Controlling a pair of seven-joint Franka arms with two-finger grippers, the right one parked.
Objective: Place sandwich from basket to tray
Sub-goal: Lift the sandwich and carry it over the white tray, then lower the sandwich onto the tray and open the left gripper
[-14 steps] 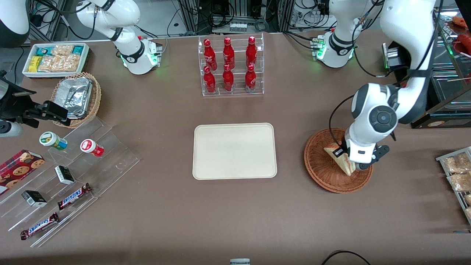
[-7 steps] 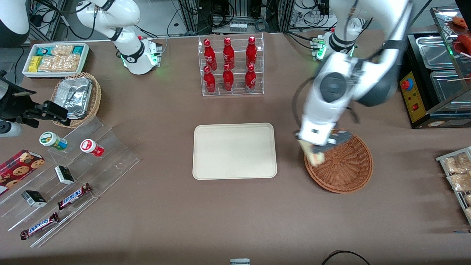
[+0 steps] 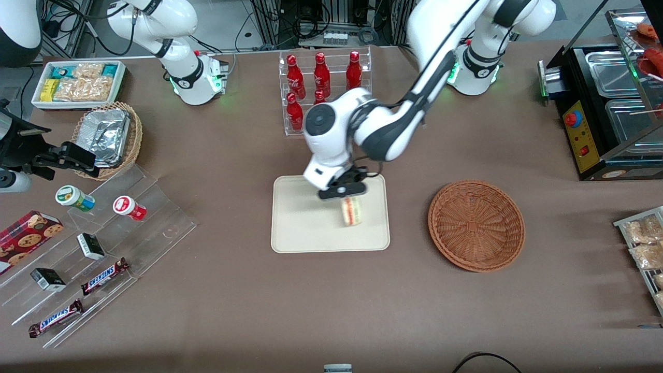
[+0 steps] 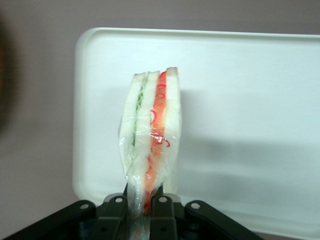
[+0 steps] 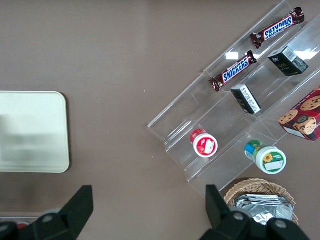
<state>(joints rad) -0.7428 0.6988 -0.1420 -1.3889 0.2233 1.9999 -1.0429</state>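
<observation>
My left gripper (image 3: 346, 195) is shut on the sandwich (image 3: 351, 211), a plastic-wrapped wedge of pale bread with red and green filling. It hangs from the fingers over the cream tray (image 3: 300, 228), above the part nearer the basket. In the left wrist view the sandwich (image 4: 150, 135) stands edge-on, pinched at its lower end between the black fingers (image 4: 162, 215), with the tray (image 4: 250, 100) beneath it. The reddish-brown wicker basket (image 3: 476, 225) sits empty toward the working arm's end of the table.
A clear rack of red bottles (image 3: 323, 93) stands farther from the camera than the tray, partly covered by my arm. A clear stepped stand with snack bars and cups (image 3: 98, 243) and a tan foil-container basket (image 3: 106, 137) lie toward the parked arm's end.
My gripper has lifted the sandwich out of the basket and carried it sideways to above the tray. The basket is now empty.
</observation>
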